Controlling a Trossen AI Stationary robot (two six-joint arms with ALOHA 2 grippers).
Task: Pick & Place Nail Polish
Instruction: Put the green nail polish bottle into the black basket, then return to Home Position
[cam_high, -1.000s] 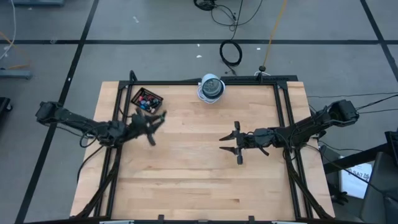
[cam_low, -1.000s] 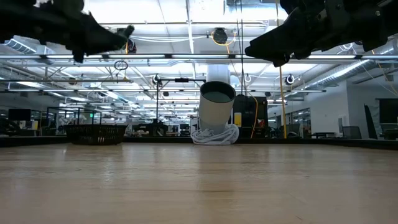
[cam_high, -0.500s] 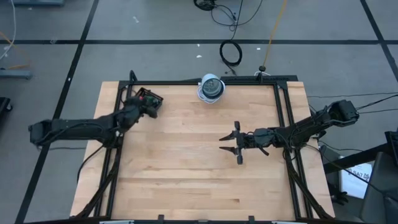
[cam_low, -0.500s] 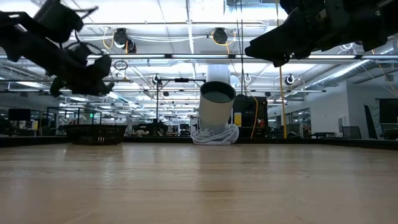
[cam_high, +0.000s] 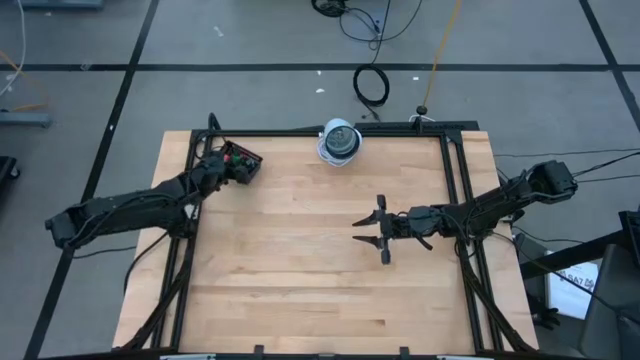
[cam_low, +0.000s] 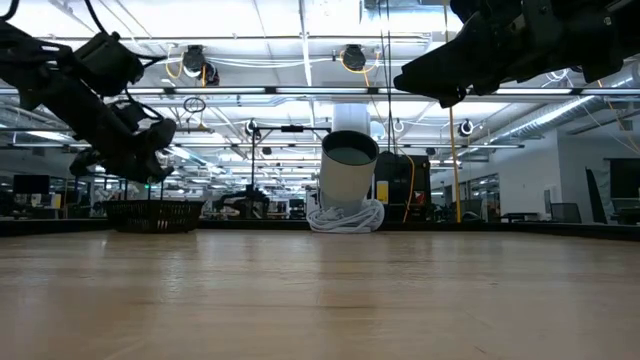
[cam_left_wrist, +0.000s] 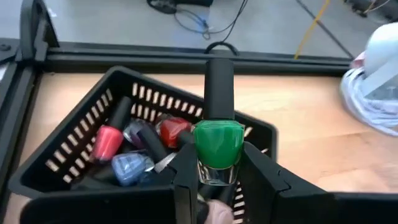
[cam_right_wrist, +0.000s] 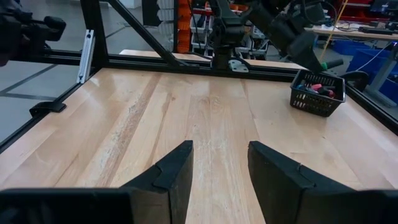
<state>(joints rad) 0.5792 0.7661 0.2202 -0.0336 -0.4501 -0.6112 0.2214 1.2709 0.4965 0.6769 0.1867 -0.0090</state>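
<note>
Left claw (cam_left_wrist: 214, 177) pinched glossy green glass nail polish bottle (cam_left_wrist: 217, 144) over slatted black plastic basket (cam_left_wrist: 74, 155); right claw (cam_right_wrist: 219, 165) spread above wooden tabletop (cam_right_wrist: 205, 118).

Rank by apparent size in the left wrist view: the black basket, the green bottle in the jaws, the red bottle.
1. black basket
2. green bottle, though it is nearest the camera
3. red bottle, partly buried in the basket

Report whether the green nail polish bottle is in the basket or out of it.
Out: the left pincer grips the green bottle tipped nearly level, above the black basket where the other bottles lie.
</note>
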